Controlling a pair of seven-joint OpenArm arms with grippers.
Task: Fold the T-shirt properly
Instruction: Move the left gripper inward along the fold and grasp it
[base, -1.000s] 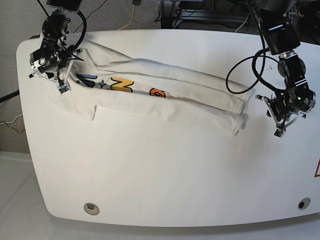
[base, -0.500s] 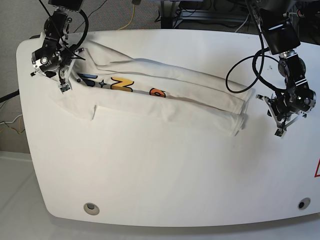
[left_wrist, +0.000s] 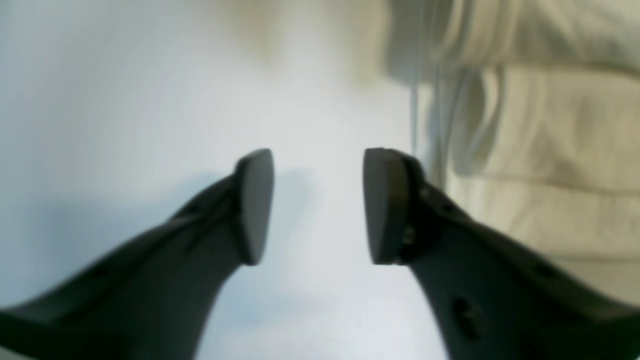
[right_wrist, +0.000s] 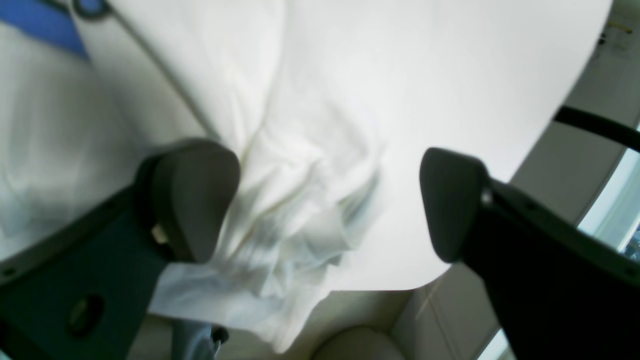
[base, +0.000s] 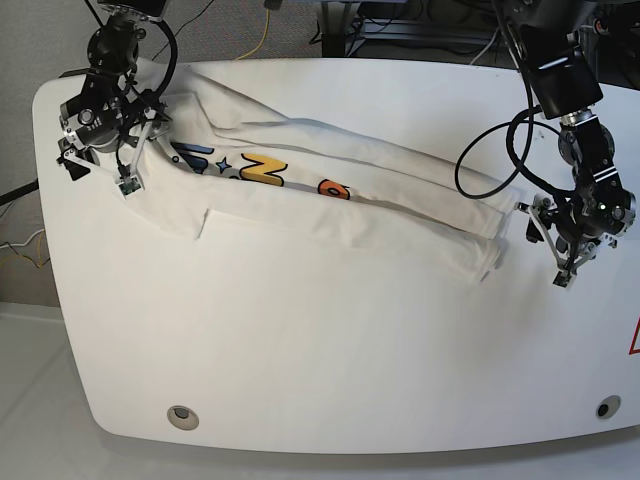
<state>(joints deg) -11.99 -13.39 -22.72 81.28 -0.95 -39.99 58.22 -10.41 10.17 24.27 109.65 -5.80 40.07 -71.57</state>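
While both end effectors stand apart, T-shirt (base: 330, 195) lettering is folded (only "N" readable).

Bright even light, soft shadows — wrist views blurred

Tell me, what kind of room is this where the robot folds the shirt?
Probably a robot lab or workshop, not a home. Two robot arms, the left gripper and the right gripper, work over a bare white table holding only the T-shirt, and loose cables lie on the carpet behind it.
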